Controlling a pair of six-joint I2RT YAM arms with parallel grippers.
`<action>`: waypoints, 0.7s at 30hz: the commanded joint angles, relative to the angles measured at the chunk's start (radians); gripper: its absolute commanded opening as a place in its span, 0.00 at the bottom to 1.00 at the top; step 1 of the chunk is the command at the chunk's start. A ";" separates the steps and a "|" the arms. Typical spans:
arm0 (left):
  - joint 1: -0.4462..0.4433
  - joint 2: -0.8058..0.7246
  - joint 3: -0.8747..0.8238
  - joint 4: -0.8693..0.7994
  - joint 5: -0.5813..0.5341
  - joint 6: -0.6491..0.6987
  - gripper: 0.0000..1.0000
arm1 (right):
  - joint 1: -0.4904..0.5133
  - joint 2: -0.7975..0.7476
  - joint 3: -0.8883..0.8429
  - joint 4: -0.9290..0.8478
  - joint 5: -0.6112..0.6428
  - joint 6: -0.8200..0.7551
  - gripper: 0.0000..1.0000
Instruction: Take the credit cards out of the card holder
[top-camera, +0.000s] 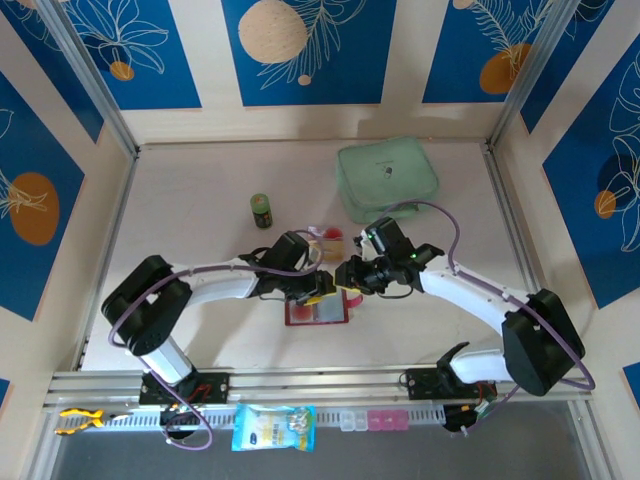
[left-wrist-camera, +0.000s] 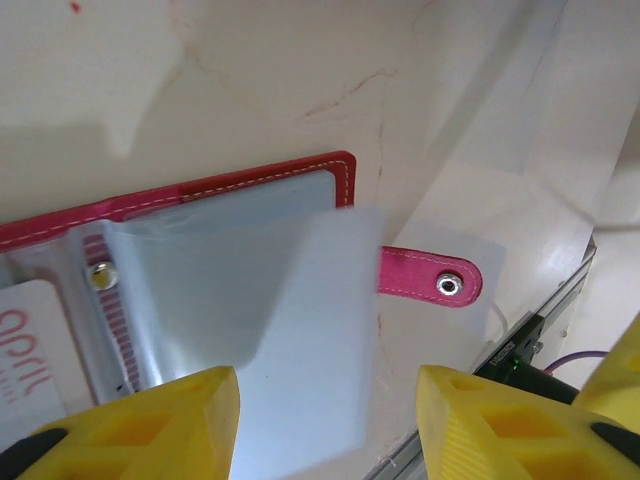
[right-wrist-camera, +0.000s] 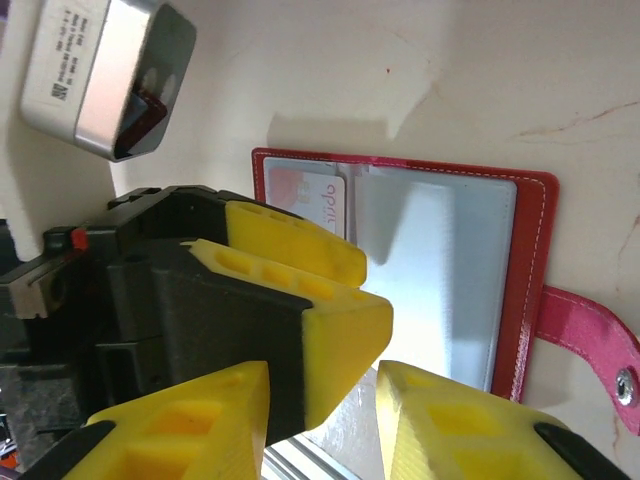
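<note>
left tool (left-wrist-camera: 328, 392) is spread, its yellow fingers either side of a raised clear sleeve (left-wrist-camera: 300, 320), pinching nothing. right tool (right-wrist-camera: 322, 388) is spread too, close beside the left one. under both, the red holder (top-camera: 317, 311) lies open on the desk (top-camera: 200, 200) at frame centre. a white card (right-wrist-camera: 312, 198) with red print sits in one pocket, and the snap tab (left-wrist-camera: 432, 281) sticks out right.
</note>
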 joint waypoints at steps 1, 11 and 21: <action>-0.011 0.017 0.029 0.016 0.014 -0.002 0.50 | -0.008 -0.026 -0.012 -0.039 0.003 -0.019 0.35; 0.010 -0.067 -0.021 -0.022 -0.044 0.022 0.46 | 0.012 0.015 -0.008 0.002 -0.028 0.004 0.32; 0.066 -0.186 -0.136 -0.048 -0.086 0.022 0.34 | 0.088 0.148 0.064 0.032 -0.027 0.018 0.25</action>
